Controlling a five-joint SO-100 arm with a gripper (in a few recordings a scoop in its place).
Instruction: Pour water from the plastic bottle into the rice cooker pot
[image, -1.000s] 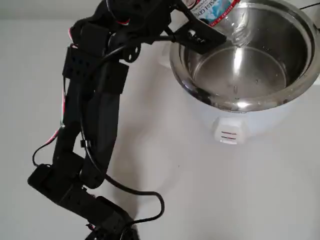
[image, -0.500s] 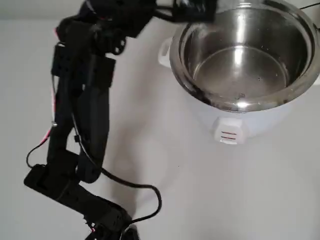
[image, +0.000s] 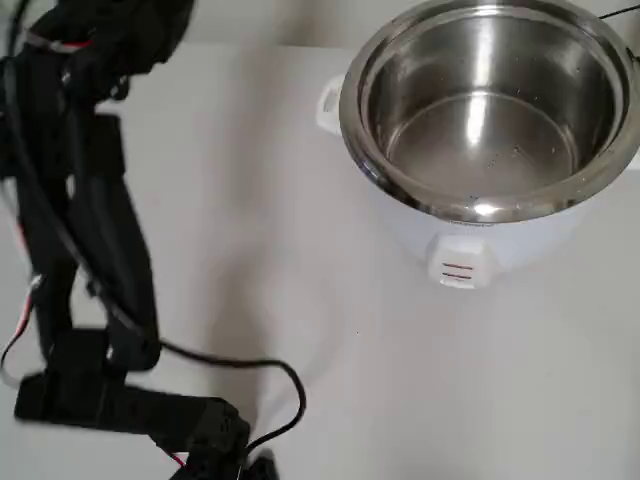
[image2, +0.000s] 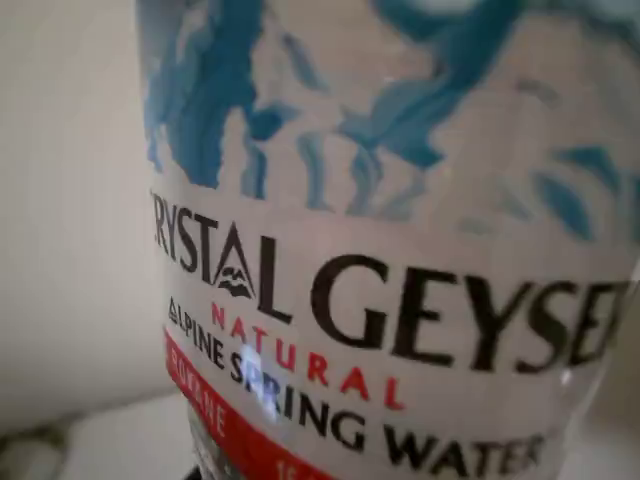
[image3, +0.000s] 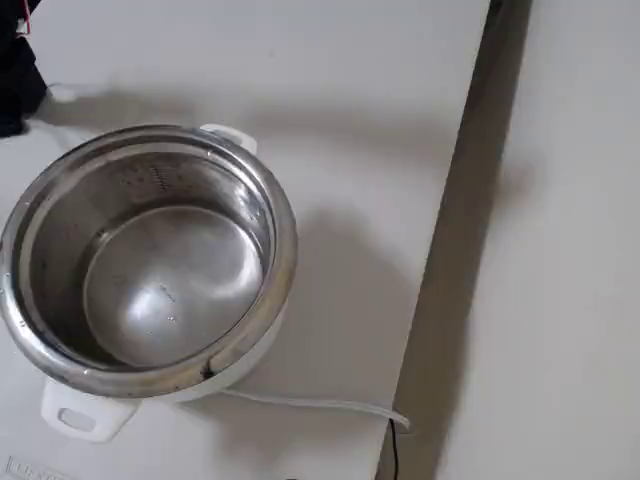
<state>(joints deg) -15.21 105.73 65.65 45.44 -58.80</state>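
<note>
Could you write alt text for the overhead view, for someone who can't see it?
A shiny steel pot sits in a white cooker at upper right on a pale table. A black robot arm with trailing cable runs down the left side.

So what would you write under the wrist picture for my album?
Plastic bottle up close, its white, blue and red label reading "Crystal Geyser Natural Alpine Spring Water".

Matte black blocky arm (image: 95, 210); thin black cable (image: 250, 365) looping; red wires (image: 25, 312).
</note>
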